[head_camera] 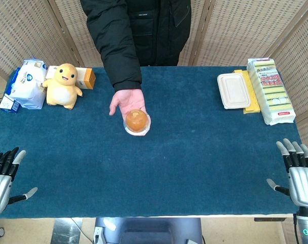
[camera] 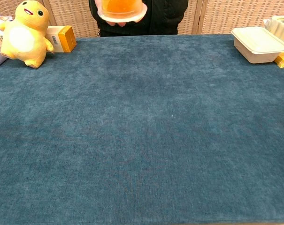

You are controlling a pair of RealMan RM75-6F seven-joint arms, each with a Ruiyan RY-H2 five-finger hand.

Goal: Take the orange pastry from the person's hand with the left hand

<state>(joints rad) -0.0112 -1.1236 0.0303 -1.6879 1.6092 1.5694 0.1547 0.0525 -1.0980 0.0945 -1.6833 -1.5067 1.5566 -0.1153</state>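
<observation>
The orange pastry [head_camera: 136,120] is round, sits in a clear wrapper and rests on the person's open palm [head_camera: 124,100] above the middle of the blue table. The chest view shows the orange pastry [camera: 122,6] at its top edge, cut off by the frame. My left hand [head_camera: 3,175] hovers at the near left corner with its fingers spread and nothing in it, far from the pastry. My right hand [head_camera: 299,175] is at the near right corner, also spread and holding nothing. Neither hand appears in the chest view.
A yellow plush toy [head_camera: 63,85], an orange box [head_camera: 86,78] and a white-blue bag [head_camera: 27,84] stand at the far left. A white lidded container [head_camera: 233,90] and yellow-green sponge packs [head_camera: 270,89] lie at the far right. The person's dark sleeve [head_camera: 113,40] reaches over the far edge.
</observation>
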